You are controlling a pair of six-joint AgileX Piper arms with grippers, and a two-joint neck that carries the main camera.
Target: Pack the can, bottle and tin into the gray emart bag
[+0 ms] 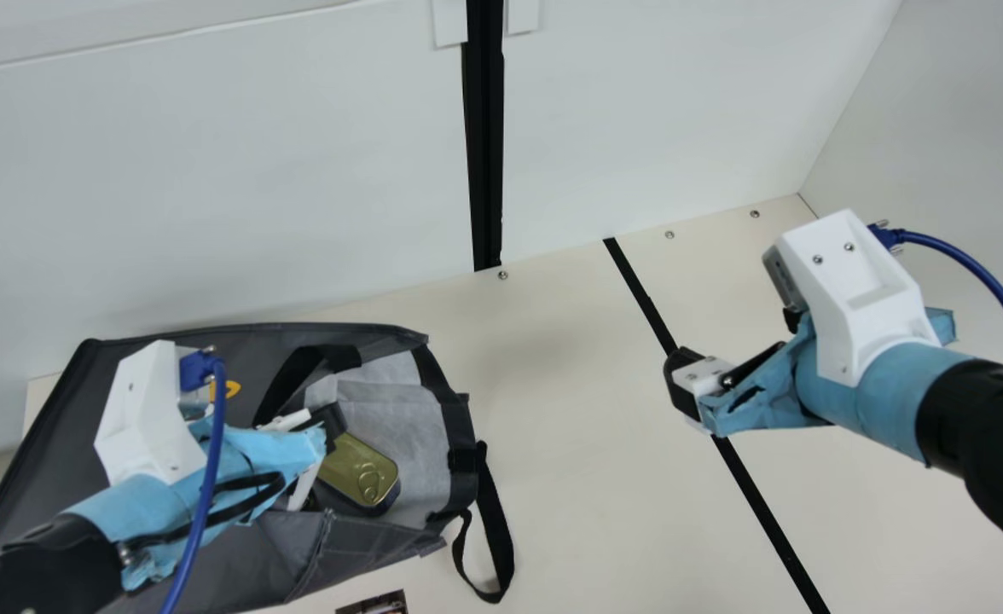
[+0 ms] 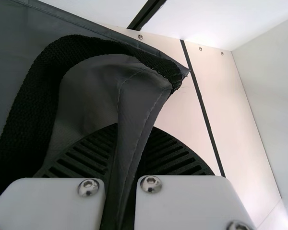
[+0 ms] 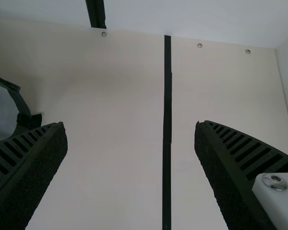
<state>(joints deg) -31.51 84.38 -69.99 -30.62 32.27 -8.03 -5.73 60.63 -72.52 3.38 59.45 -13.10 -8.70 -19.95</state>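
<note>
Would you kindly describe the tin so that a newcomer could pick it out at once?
At the main view's left lies the big gray bag. Within its mouth, beside pale gray lining, is the tin, round-cornered, its gold lid with a ring pull standing out from the gray and black fabric.

Tin [image 1: 355,467]: glossy metal; bag [image 1: 49,426]: matt; strap [image 2: 43,96]: rough cloth.

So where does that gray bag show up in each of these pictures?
Main view: the gray bag lies at lower left.
Left wrist view: gray bag from upper left to middle, pinched by the left gripper.
Right wrist view: gray bag at the left edge, cut off.
Shared landmark: the black stripe on the table.
</note>
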